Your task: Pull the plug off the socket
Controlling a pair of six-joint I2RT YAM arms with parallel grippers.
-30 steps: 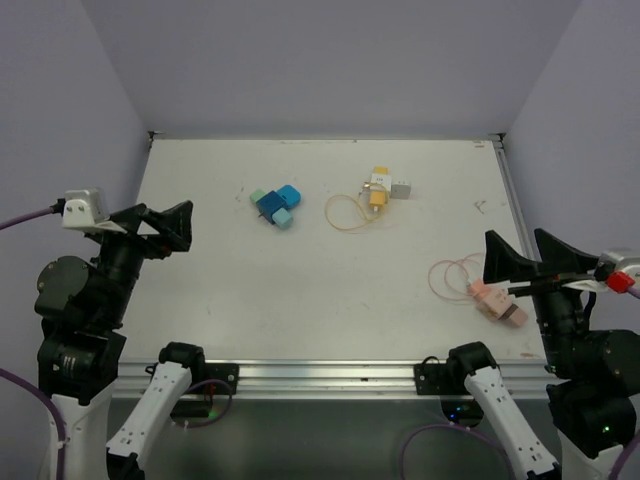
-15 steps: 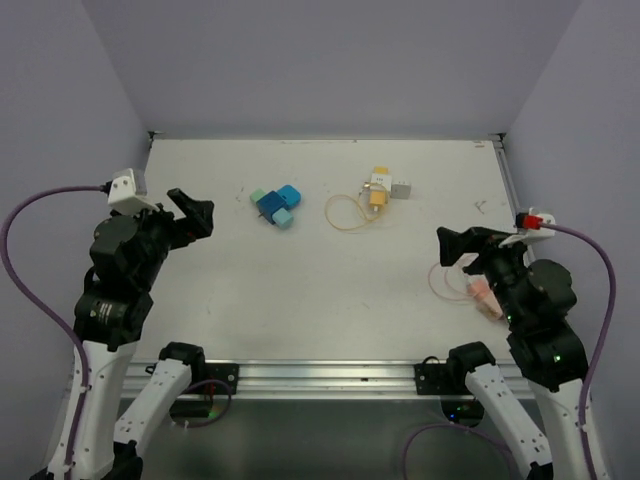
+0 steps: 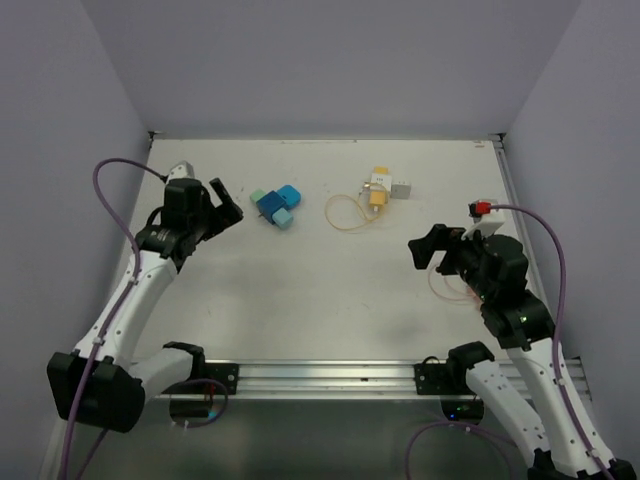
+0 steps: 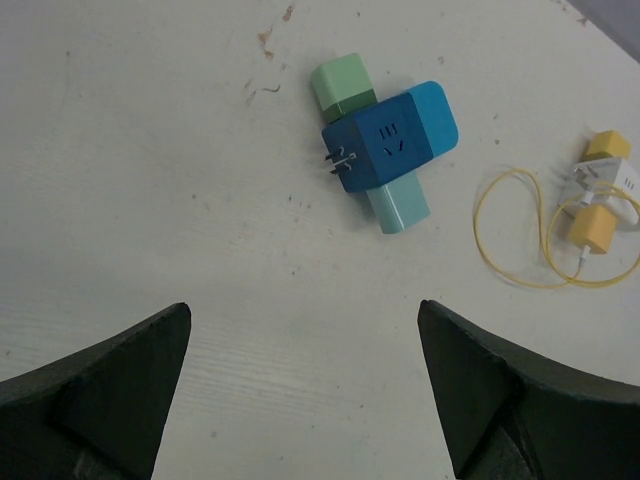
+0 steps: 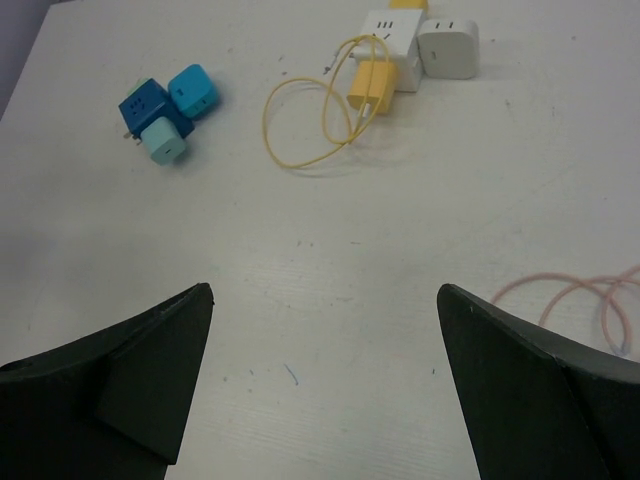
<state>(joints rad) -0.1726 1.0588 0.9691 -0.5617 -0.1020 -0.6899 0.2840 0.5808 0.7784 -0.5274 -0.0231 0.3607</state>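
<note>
A dark blue socket cube (image 3: 269, 203) lies at the back left of the table with a green plug (image 4: 341, 85), a cyan plug (image 4: 437, 107) and a pale teal plug (image 4: 397, 207) stuck in it; it also shows in the left wrist view (image 4: 380, 152) and the right wrist view (image 5: 141, 105). My left gripper (image 3: 224, 205) is open and empty, just left of this cluster; in its wrist view (image 4: 303, 308) the cluster lies ahead of the fingers. My right gripper (image 3: 427, 250) is open and empty over bare table at the right, as its wrist view (image 5: 322, 290) shows.
A white socket block with a yellow plug (image 3: 379, 187) and a yellow cable loop (image 3: 345, 213) lies at the back middle; it also shows in the right wrist view (image 5: 390, 45). A pink cable (image 3: 443, 280) lies under my right arm. Table edge rails run along the right and front.
Both arms have come down and reached out over the table: the left toward the blue cluster, the right inward above the pink cable. Nothing on the table moved.
</note>
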